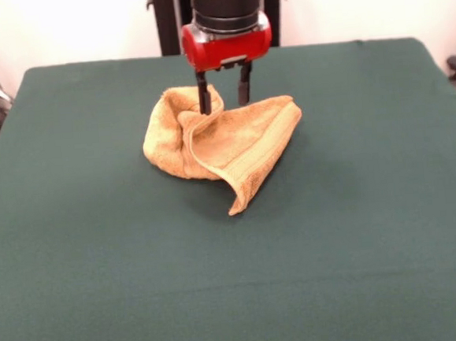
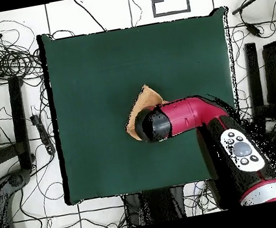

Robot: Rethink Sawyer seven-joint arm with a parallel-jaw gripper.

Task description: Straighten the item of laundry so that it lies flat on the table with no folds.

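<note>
Table (image 1: 101, 267), dark green felt-like cover, fills most of the front view; bare surface on all sides of the cloth. Arm (image 2: 196, 114), red and black, reaches across the table in the overhead view and hides most of the cloth beneath its wrist. Towel (image 1: 222, 143), golden-orange terry, lies crumpled a little beyond the table's middle in the front view, bunched into a rounded heap on the picture's left with a flap folded over toward the right. One ribbed band runs along the flap's edge down to a pointed corner nearest the camera, which curls up slightly. In the overhead view only a peaked corner and a sliver of the towel show past the arm. Gripper (image 1: 223, 92), red body with two dark fingers (image 1: 203, 93), hangs upright over the towel's far edge. Jaws stand apart, moderately wide; left-hand finger in the picture is still above the heap, the other ends just above the flap, nothing clamped between them.
</note>
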